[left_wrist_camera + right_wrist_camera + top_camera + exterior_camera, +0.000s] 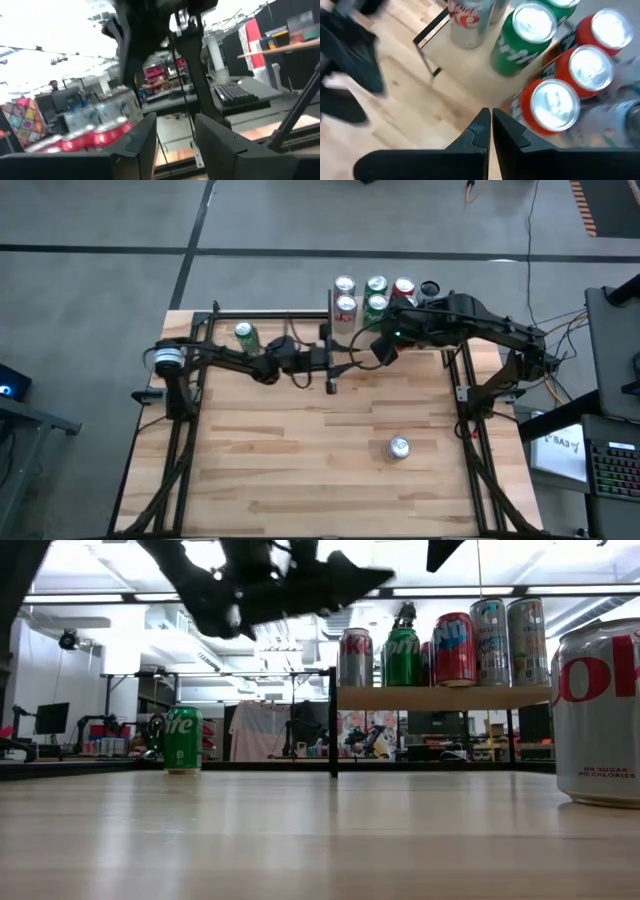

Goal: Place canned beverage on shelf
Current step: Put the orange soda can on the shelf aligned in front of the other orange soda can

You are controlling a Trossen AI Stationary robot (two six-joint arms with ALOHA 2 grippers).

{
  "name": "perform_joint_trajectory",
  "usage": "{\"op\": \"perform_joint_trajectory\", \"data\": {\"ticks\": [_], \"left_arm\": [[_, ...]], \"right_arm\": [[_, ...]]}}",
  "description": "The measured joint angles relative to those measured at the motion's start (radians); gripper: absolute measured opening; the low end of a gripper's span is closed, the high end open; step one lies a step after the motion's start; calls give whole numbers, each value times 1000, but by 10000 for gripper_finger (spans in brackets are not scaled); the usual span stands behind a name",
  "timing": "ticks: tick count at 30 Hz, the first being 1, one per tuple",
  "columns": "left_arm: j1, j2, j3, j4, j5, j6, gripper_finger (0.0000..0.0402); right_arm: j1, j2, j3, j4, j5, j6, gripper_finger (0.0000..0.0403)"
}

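Canned beverages (376, 284) in silver, green and red stood clustered on the shelf (440, 698) at the table's (300, 470) far edge, right of centre. One green can (245, 335) stood on the table near its far left corner, and a silver can (399, 448) toward the near right. The right gripper (491, 117), fingers pressed together, hovered beside the shelf's cans. The left gripper (175, 125), fingers spread with nothing between them, hung near the shelf's left side

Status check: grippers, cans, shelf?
Right gripper shut, empty, above the light wooden shelf. Left gripper part open, empty, mid-table. Green can and silver can wait on table. Nothing blocking.
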Motion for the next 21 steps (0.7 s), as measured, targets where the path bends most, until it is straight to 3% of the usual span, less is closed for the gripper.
{"op": "perform_joint_trajectory", "data": {"ticks": [7,14,21], "left_arm": [[1,-207,-159,9,-1,7,121],[1,-317,-254,10,-1,6,121],[2,-367,-303,11,-33,44,121]], "right_arm": [[-5,-7,-14,0,-4,-16,9],[-5,-7,-28,0,46,-201,9],[-6,-7,-68,4,114,-118,9]]}}
